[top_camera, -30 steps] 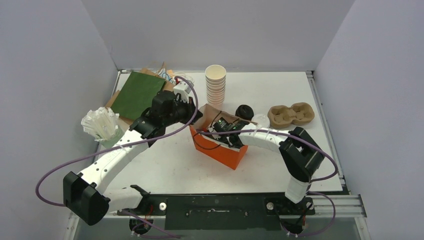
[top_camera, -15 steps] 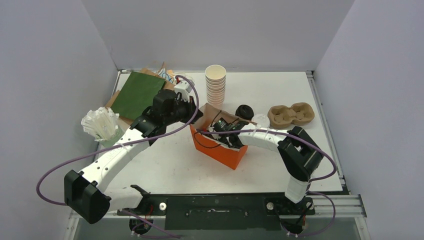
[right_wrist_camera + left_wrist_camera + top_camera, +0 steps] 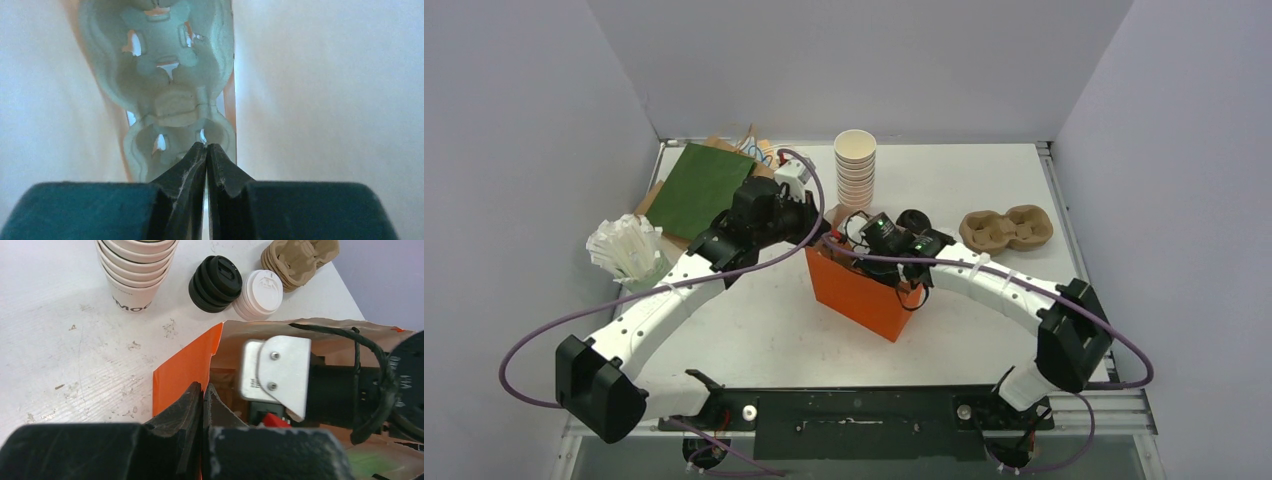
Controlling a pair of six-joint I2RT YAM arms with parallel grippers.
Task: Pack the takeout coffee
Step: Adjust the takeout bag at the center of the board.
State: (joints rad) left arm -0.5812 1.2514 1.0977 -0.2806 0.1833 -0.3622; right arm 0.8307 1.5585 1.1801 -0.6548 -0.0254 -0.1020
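**Top external view**
- Left claw (image 3: pixel 814 225): closed at the left rim of the orange paper bag (image 3: pixel 859 295), apparently pinching it to keep the mouth upright and open.
- Right arm (image 3: pixel 984 280): reaches over the far rim and down into the bag, its tips hidden.
- White worktop (image 3: pixel 754 320), behind the bag: stack of lidless white paper cups (image 3: pixel 855 170), pile of round black plastic lids (image 3: pixel 912 222), nested brown pulp cup carriers (image 3: pixel 1006 228).
- Lidded takeout coffee cups: none can be made out, so by the look of it none is packed yet.

**Left wrist view**
- Left claw (image 3: pixel 202 390): fingers pressed together on the bag's orange edge, brown lining beyond.
- The right arm's wrist fills the opening.
- Black lids (image 3: pixel 216 282) and white lids (image 3: pixel 262 290) lie side by side near the cup stack. No coffee shows here either.

**Right wrist view**
- Right claw (image 3: pixel 206 147): all but closed, nothing between the fingers.
- Pale moulded pulp carrier (image 3: pixel 170 105): lies flat on the bag floor, just past the tips, seemingly placed to seat the cups. Whether the tips touch it cannot be told.
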